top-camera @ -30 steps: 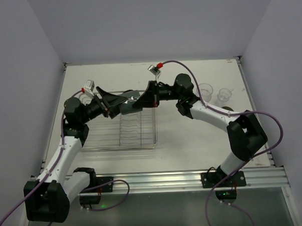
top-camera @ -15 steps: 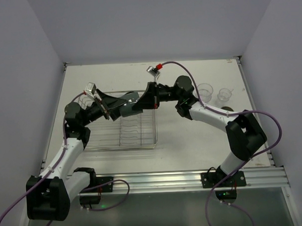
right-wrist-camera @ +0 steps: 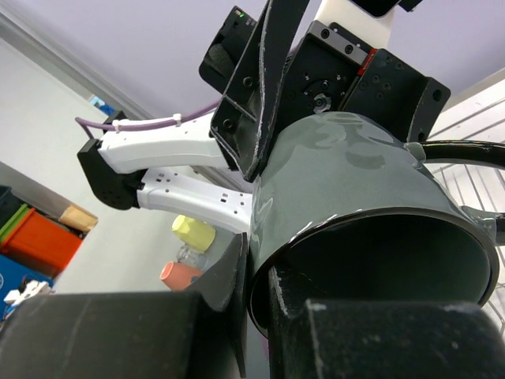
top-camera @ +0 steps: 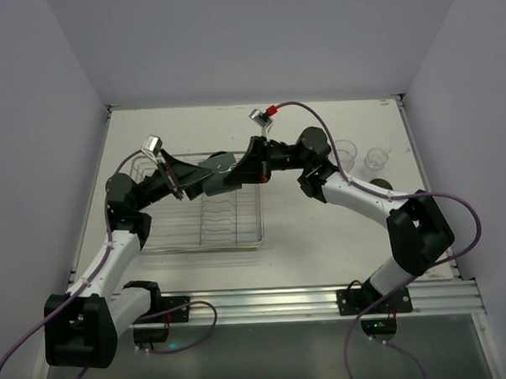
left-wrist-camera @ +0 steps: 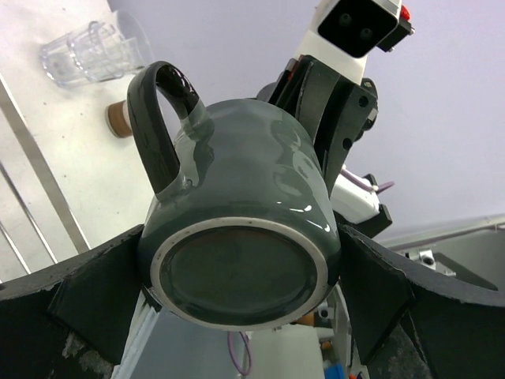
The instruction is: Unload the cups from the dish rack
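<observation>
Mid-air handover above the dish rack [top-camera: 200, 234]. The mug [top-camera: 220, 176] hangs on its side over the rack's far right corner, between the two arms. The right gripper [top-camera: 244, 170] is pinched almost closed on the mug wall at the rim, one finger inside and one outside, so it carries the load. The left gripper [top-camera: 192, 172] is spread wide with jaws flanking the base and no clamp that I can see, so it reads as the giving side. Makes sense: the right arm reaches the table area where the clear tumblers [top-camera: 345, 154] and cream cup [left-wrist-camera: 118, 118] stand. Risk: thin rim pinch on glaze, so the mug could pivot.
</observation>
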### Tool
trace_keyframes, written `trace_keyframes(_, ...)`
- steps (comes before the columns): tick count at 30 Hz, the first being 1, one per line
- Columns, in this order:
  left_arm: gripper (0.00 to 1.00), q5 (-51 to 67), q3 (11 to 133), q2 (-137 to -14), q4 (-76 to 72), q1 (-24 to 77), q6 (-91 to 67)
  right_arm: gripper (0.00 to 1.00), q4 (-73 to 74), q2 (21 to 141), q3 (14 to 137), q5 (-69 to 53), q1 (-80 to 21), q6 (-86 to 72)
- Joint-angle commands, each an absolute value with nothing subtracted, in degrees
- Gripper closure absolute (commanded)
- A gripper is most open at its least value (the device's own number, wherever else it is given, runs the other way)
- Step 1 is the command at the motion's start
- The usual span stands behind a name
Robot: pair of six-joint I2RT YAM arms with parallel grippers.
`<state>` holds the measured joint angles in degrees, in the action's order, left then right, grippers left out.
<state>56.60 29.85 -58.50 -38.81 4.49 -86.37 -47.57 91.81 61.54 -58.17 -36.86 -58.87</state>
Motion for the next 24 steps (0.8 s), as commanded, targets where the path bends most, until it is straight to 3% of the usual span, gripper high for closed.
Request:
trace_keyframes(1,0.00,62.66,32.26,-58.18,-50.79,4.66,-90.70,1.00,-49.04,89.21,60.91,-56.34,-37.00,-56.51)
trace_keyframes(24,0.00,72.07,32.43,-60.74,-52.83,4.75,-82.89,1.00,-51.42,81.21,57.22,-56.16,-32.00,-59.06)
